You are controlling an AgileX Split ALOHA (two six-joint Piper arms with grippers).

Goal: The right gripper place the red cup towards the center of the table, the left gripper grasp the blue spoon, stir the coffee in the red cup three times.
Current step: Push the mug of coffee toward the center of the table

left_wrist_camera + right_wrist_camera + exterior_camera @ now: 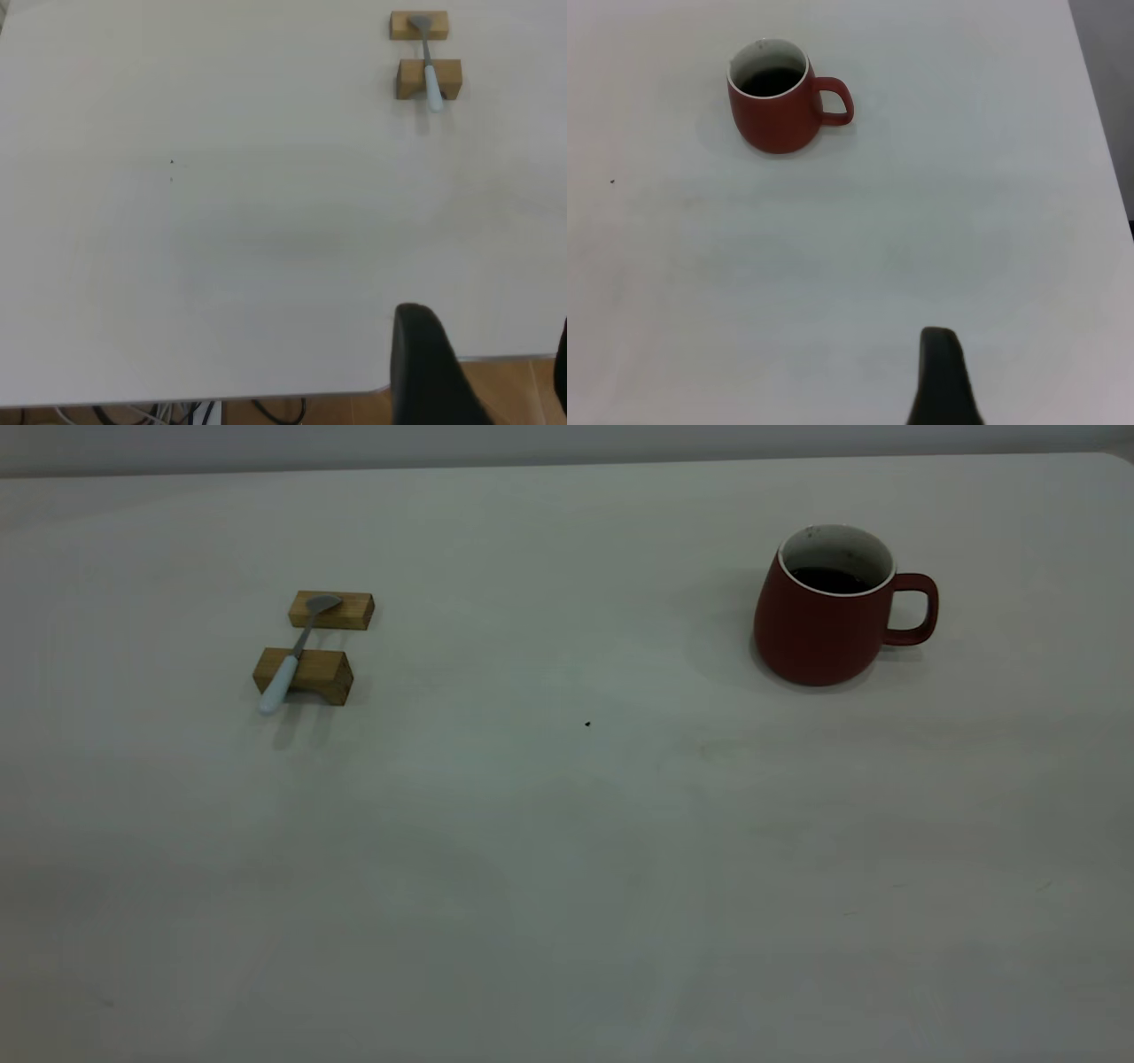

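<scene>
The red cup (824,615) stands on the right side of the table (567,850), handle to the right, with dark coffee (831,580) inside; the right wrist view has the cup (772,102) far ahead. The blue spoon (297,651) lies across two tan wooden blocks at the left, pale handle toward the near edge; the left wrist view also catches the spoon (430,66). My left gripper (492,363) hangs open over the table's near edge, far from the spoon. Of my right gripper only one dark finger (941,376) shows, bare table on both sides of it. Neither gripper appears in the exterior view.
The two wooden blocks (330,609) (306,675) sit one behind the other under the spoon. A tiny dark speck (587,724) marks the table's middle. The table edge (266,398) with wooden floor and cables below lies under the left gripper.
</scene>
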